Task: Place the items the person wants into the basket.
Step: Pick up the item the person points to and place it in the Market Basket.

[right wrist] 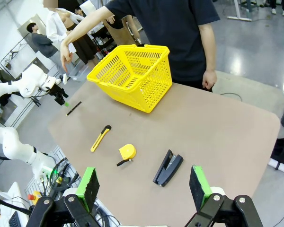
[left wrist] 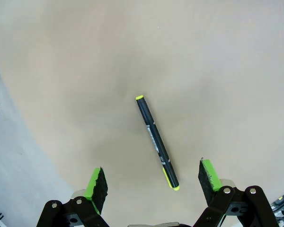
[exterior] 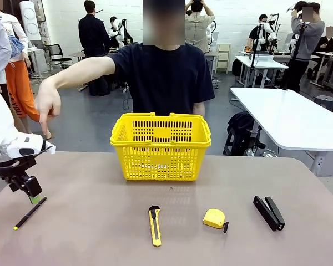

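the left gripper (exterior: 29, 188) hangs from its white wrist at the left edge of the table (exterior: 100, 233), fingers aimed down at the tabletop and spread wide with nothing between the green pads (left wrist: 95, 182). in the left wrist view it hovers over the thin black pen with a yellow tip (left wrist: 155, 140), which lies flat and slanted on the brown surface, its near end closer to one finger than the other, and neither finger touches it. from the front the pen (exterior: 29, 213) lies just beyond the gripper's tip, toward the near left corner. above that spot the person's hand (exterior: 48, 105) droops from an arm stretched out sideways, index finger pointing down. the person's other hand (right wrist: 208, 79) hangs at the far table edge. the yellow basket (exterior: 161, 160) stands upright at the far middle of the table, in front of the person. nearer the robot lie, in a row and well apart, the yellow-and-black utility knife (exterior: 154, 226), a small yellow tape measure (exterior: 214, 218) and a black stapler (exterior: 268, 212). the right gripper (right wrist: 144, 182) is held high off the near right side, jaws wide apart and empty.
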Robot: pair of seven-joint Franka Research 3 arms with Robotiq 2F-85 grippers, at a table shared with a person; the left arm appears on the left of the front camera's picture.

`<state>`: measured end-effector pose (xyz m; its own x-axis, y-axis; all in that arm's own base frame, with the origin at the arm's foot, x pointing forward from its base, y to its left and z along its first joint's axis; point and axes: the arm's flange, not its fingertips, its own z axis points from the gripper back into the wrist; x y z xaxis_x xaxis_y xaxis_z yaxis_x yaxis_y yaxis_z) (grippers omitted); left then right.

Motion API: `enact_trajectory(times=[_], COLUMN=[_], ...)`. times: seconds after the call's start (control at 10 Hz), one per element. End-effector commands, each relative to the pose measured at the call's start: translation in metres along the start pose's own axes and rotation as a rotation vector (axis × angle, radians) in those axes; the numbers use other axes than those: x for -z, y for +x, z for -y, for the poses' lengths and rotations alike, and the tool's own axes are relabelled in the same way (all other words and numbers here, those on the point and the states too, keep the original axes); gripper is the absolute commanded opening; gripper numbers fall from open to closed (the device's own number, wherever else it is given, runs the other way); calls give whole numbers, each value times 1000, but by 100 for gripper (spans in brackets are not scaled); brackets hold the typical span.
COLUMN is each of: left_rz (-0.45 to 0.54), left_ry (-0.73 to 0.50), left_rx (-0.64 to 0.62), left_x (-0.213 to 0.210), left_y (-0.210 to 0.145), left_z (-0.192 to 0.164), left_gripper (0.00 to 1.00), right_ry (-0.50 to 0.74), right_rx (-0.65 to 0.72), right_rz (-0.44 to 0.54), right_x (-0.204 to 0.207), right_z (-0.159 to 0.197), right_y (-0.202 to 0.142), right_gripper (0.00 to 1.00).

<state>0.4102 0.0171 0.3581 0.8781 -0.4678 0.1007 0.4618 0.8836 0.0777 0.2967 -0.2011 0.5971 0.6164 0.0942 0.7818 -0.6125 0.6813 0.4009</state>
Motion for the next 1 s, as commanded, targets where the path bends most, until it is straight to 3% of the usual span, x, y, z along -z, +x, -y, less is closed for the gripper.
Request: enact_trajectory(times=[0.0, 0.4, 0.9], left_rz=[5, -37, 5], left_ry=[2, -1, 10], left_rx=[26, 36, 29], left_x=[34, 52, 61], left_y=[-29, -20, -16], left_z=[20, 20, 23], left_gripper=[100, 100, 100], right_ry=[16, 16, 16], right_rx=[-17, -17, -17], right_rz=[20, 20, 20], right_x=[0, 0, 0], right_z=[1, 1, 1], right_y=[1, 1, 1], right_gripper=[100, 100, 100])
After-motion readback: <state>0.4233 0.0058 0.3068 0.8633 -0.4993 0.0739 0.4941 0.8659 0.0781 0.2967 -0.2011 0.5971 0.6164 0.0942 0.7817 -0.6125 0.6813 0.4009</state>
